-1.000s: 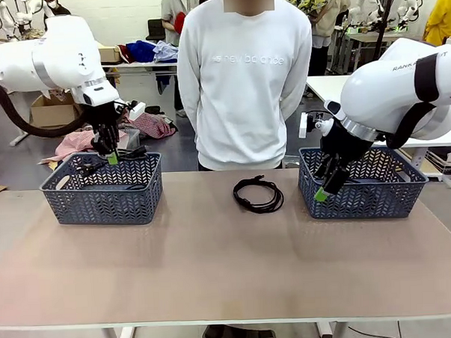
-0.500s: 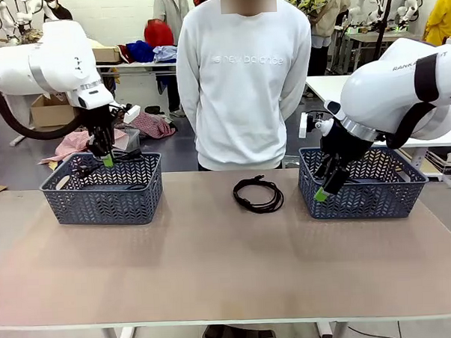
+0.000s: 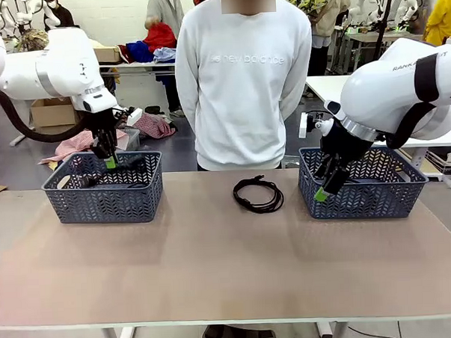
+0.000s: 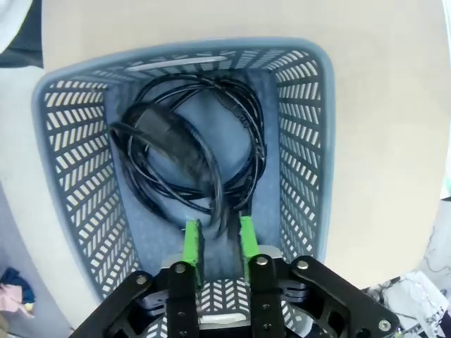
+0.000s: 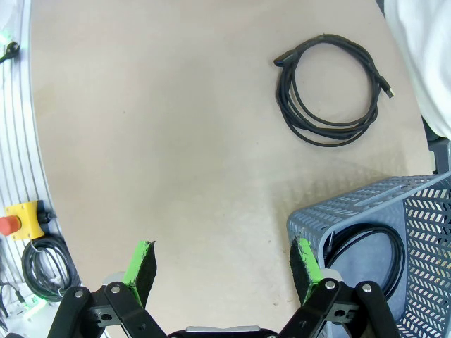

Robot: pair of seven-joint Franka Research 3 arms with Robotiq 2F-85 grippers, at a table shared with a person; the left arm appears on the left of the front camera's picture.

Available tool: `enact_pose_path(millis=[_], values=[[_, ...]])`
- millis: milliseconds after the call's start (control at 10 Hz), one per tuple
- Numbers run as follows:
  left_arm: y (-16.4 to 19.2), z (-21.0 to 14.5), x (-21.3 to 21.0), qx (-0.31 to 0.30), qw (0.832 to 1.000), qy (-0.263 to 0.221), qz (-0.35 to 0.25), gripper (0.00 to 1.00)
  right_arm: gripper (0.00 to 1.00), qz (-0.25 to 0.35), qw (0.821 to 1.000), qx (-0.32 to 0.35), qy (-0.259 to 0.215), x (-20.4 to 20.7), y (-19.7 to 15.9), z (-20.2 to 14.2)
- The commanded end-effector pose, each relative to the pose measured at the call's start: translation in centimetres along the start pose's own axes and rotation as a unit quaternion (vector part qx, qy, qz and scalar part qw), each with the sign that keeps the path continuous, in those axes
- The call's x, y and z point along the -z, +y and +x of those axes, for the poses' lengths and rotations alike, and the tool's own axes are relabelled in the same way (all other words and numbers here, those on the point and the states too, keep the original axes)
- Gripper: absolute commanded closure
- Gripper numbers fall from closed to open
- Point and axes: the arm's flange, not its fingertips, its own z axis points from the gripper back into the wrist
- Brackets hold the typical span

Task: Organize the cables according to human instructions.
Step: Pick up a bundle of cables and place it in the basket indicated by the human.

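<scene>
Jaws first: I am watching the left jaws hanging just above the left basket (image 3: pixel 103 200), pointing down into it. Their green pads (image 4: pixel 191 243) are standing partly apart and are gripping nothing. One strand is running in between the tips without being pinched, as far as I am able to tell. Under them, black cables (image 4: pixel 190 155) are lying coiled on the basket floor, with loops overlapping so much that I am not counting them.

The right jaws are hanging wide open and empty over the bench (image 3: pixel 215 267), at the near left corner of the right basket (image 3: pixel 369 200). One pad (image 5: pixel 304 264) is sitting over that corner's rim in the wrist view. Another cable (image 5: pixel 377 257) is lying curled inside that basket against its wall.

A third coil (image 3: pixel 258 194) is lying flat on the bench between the two baskets, nearer the right one and well apart from both jaws. The person (image 3: pixel 244 78) is standing at the far side behind it, arms going back behind the body.
</scene>
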Motion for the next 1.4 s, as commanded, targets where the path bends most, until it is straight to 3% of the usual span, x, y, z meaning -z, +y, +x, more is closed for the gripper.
enact_pose_path(millis=[0,100,200,300,400,500,600,1100,1200,1300], values=[[0.5,0.0,-0.4,-0.017,1.000,0.003,0.001,0.47,0.00,-0.005,1.000,0.005,0.005,-0.2,0.0,0.2],[0.4,0.0,-0.6,-0.021,1.000,0.004,-0.005,0.62,0.00,-0.005,1.000,0.005,0.005,-0.2,0.0,0.2],[0.4,0.1,-1.0,-0.024,1.000,0.007,-0.010,0.28,0.00,-0.005,1.000,0.005,0.005,-0.2,0.0,0.2],[0.3,0.3,-1.5,-0.027,0.999,0.012,-0.013,0.41,0.00,-0.005,1.000,0.005,0.005,-0.2,0.0,0.2],[0.3,0.4,-1.9,-0.030,0.999,0.014,-0.017,0.09,0.00,-0.005,1.000,0.005,0.005,-0.2,0.0,0.2],[0.2,0.6,-2.4,-0.031,0.999,0.016,-0.020,0.21,0.00,-0.005,1.000,0.005,0.005,-0.2,0.0,0.2],[0.1,0.9,-3.0,-0.029,0.999,0.014,-0.023,0.00,0.00,-0.005,1.000,0.005,0.005,-0.2,0.0,0.2],[-1.2,2.4,-4.5,-0.049,0.999,0.005,-0.011,0.00,0.00,-0.005,1.000,0.005,0.005,-0.2,0.0,0.2],[-1.6,3.2,-4.7,-0.092,0.996,-0.017,-0.003,0.00,0.00,-0.005,1.000,0.005,0.005,-0.2,0.0,0.2],[-0.4,2.0,-4.3,-0.037,0.999,0.006,-0.016,0.00,0.00,-0.005,1.000,0.005,0.005,-0.2,0.0,0.2]])
